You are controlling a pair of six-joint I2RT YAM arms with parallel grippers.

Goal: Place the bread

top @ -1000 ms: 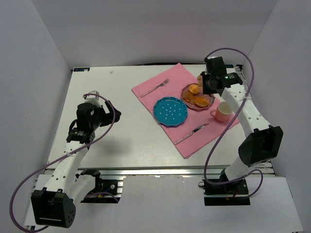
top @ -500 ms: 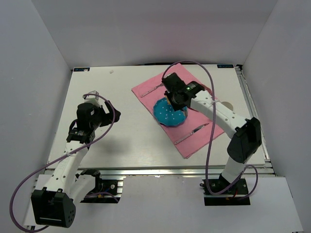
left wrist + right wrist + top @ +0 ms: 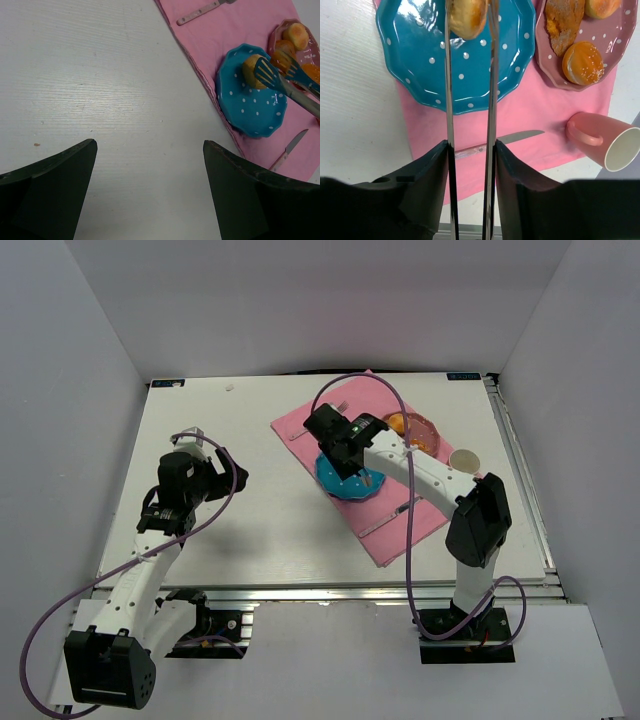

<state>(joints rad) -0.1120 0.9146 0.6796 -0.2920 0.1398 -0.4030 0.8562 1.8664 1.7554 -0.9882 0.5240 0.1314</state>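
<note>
**Table** (image 3: 250, 500): lying bare under the left gripper (image 3: 149, 150), whose jaws are hanging spread wide and gripping nothing. No risk here.

**Pink cloth** (image 3: 530, 125): spreading beneath and ahead of the right gripper (image 3: 470, 165). A bun rolling off a plate would be landing on it.

**Blue plate** (image 3: 420, 75): sitting straight ahead of the right jaws.

**Mauve plate** (image 3: 615, 50): sitting ahead and to the right of those jaws, carrying pastries and a second bun (image 3: 295, 34).

**Tongs** (image 3: 449, 100): the right jaws are loosening around both arms, which are running forward from between them.

**Bun** (image 3: 466, 17): the tong tips are spread open and have let go of it over the blue plate's far part. It is touching the plate.

**Hazards:**
- A nudge from the tongs would be sending the round bun rolling towards the near rim.
- Squeezing again would be denting it.
- A bun sticking to one blade would be getting dragged back.
</note>
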